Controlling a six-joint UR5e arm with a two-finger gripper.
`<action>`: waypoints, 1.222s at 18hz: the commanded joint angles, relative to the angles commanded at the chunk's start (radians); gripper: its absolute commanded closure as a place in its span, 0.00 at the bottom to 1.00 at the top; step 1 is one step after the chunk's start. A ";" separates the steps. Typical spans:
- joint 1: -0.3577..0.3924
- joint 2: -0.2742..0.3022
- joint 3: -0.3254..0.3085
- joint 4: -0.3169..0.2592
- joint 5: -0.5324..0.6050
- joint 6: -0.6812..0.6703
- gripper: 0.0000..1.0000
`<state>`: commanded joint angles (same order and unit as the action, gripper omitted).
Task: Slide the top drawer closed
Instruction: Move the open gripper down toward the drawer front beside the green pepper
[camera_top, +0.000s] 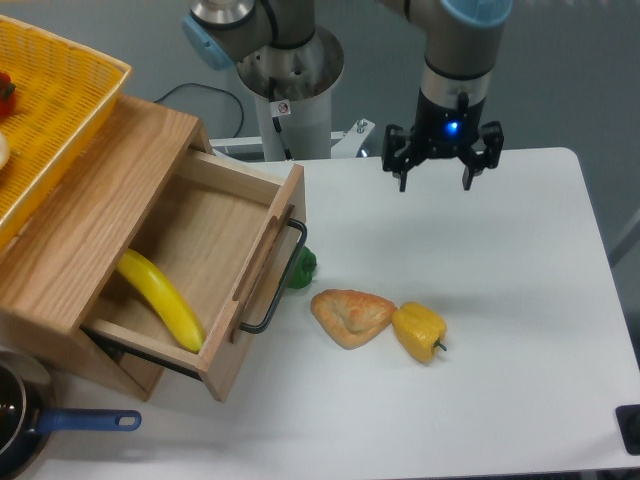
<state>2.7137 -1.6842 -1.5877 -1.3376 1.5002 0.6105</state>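
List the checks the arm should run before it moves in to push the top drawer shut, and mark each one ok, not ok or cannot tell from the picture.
1. Top drawer is pulled out and needs closing: ok.
2. Gripper is empty, fingers spread: ok.
3. Gripper is at the drawer front: not ok; it hovers over the far side of the table, well away from the black handle.
4. Banana lies fully inside the drawer: ok.
5. Drawer front is free of clutter: not ok; a green object sits right by the handle.
6. Pastry and yellow pepper are clear of the approach path: cannot tell.
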 joint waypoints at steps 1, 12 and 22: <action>-0.002 -0.006 0.002 0.000 0.000 0.000 0.51; -0.092 -0.064 0.023 0.044 0.006 -0.126 1.00; -0.173 -0.097 0.032 0.049 0.000 -0.167 0.99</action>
<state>2.5403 -1.7809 -1.5555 -1.2885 1.5002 0.4434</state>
